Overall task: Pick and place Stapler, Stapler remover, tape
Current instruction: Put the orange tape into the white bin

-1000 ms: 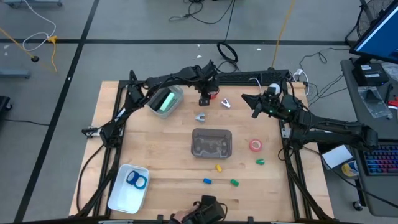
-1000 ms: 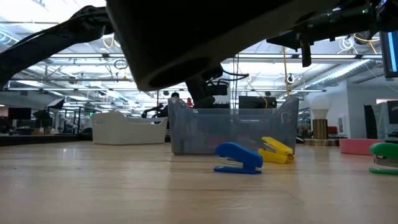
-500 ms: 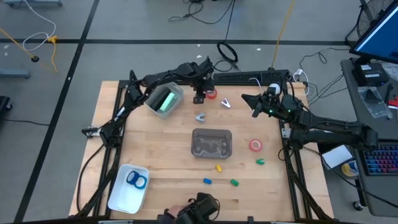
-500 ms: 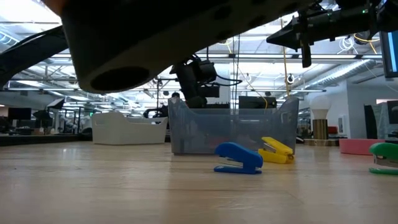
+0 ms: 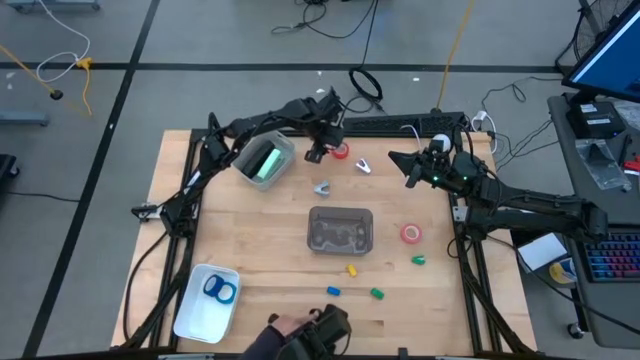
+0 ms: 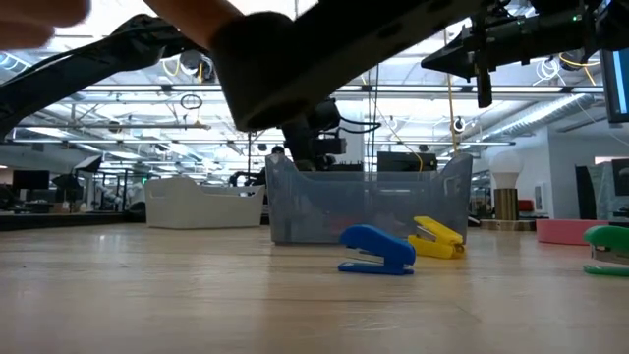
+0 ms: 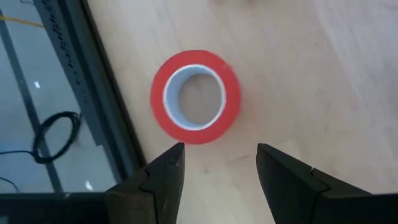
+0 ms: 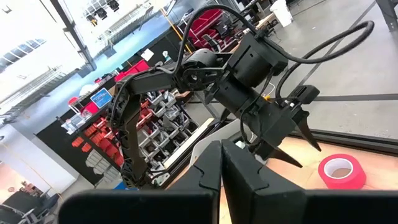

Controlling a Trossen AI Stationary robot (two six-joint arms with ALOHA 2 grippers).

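Two arms share a wooden table (image 5: 250,250), and only one is at work. The left gripper (image 7: 217,163) hangs directly above a red tape roll (image 7: 196,96) near the table's far edge, its fingers (image 7: 163,180) spread apart and empty, aligned so the roll lies just beyond the gap between them — a stance that reads as lining up for a pick. The roll lies flat on the wood, hollow centre up, untouched. The right gripper (image 8: 222,163) waits over the table's right side, raised and pinched together on nothing, apparently parked clear of its partner's reach.

Elsewhere, the sorting looks only partly done. A white tray (image 5: 195,310) at the near left already holds a blue tape roll (image 5: 219,290), which suggests where the red one is bound. A pink-red tape roll (image 5: 411,233) lies loose to the right of a clear bin (image 5: 341,213) at the centre. In front of that bin, a blue stapler (image 6: 377,250) and a yellow stapler (image 6: 435,237) rest on the wood, with a green one (image 5: 377,293) nearby. A person's hand (image 5: 283,328) holds a dark object at the near edge.
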